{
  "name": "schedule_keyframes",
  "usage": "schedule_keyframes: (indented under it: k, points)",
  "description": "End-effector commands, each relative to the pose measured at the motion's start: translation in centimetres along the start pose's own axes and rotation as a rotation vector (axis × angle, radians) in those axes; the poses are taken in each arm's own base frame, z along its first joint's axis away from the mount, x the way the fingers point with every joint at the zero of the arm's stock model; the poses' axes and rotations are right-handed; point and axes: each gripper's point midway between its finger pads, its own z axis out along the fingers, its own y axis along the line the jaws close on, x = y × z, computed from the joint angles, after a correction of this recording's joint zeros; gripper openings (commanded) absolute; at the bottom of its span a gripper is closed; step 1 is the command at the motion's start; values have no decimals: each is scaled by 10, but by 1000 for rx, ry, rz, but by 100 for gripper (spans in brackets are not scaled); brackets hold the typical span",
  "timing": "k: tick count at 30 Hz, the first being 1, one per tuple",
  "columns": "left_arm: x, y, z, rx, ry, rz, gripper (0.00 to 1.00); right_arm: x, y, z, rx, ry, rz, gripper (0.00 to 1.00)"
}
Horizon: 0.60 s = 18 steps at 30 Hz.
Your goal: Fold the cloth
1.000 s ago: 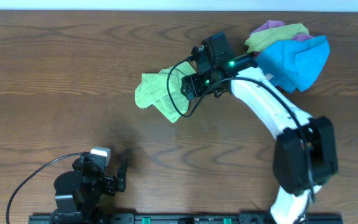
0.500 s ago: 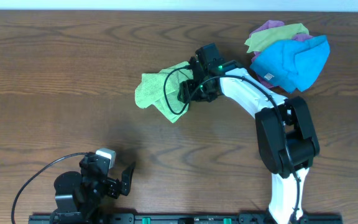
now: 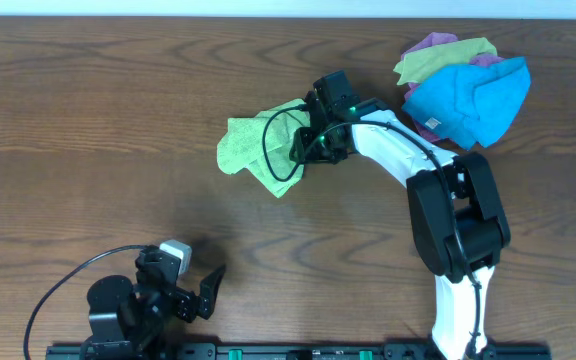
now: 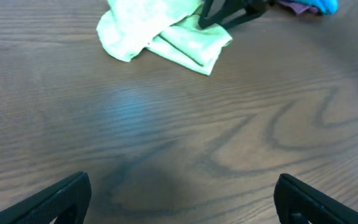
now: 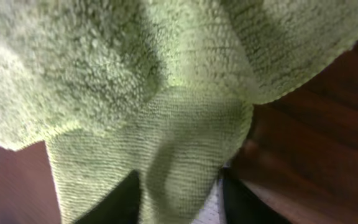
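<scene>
A: Right pincer [image 5: 179,199] is low on the green cloth [image 3: 250,150]. The wrist view shows a ridge of terry between its fingers [image 5: 126,202], and it's still closing on the fabric.

B: Agreed. The cloth lies crumpled on the counter [image 3: 88,110]. One edge is inside that pincer, and the rest spreads away from it on the side opposite the pile [image 3: 463,85].

A: Why grab there? My read is that an edge or corner makes the sensible handle, either for drawing a layer over or for spreading the heap flat first.

B: And the left pincer [image 4: 182,186]?

A: Fingers are spread wide with nothing between them, over bare wood. The cloth is ahead of it and well apart. It looks parked, perhaps ready to take a second corner, but that's a guess.

B: The pile sits behind the right pincer, near the green cloth but not touching it. There's a blue cloth [image 3: 478,95] on top, with a yellow cloth [image 3: 446,55] and a purple cloth [image 3: 428,43] peeking out beyond. Probably next in line.

A: Any writing?

B: There's a small pale tag [image 3: 430,122] on the blue cloth's edge nearest the pincer, far too small to read. I can't see any legible brand or lettering on the arms or the counter either.
</scene>
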Motion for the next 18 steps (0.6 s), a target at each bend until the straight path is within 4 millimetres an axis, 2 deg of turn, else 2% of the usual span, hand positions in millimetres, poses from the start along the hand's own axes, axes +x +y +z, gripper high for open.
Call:
schedule_keyframes:
  k: [1,3,7,11,14,18]
  points:
    - [-3,-6,1,39,-19,-60,95,-1,-3,4,-6,-1,15,19]
    - [-9,-6,1,38,-39,-97,95,-6,-3,1,-9,-16,8,4]
    - [-30,-3,-1,32,-119,-133,96,-23,-6,-21,28,-80,-13,1]
    - [-45,-1,-1,36,-171,-200,96,-46,-15,-67,139,-199,-61,1]
    - [-43,1,3,41,-143,-294,95,-60,-23,-106,221,-288,-94,1]
    - [-39,5,11,42,-98,-353,95,-70,-38,-148,336,-373,-133,2]
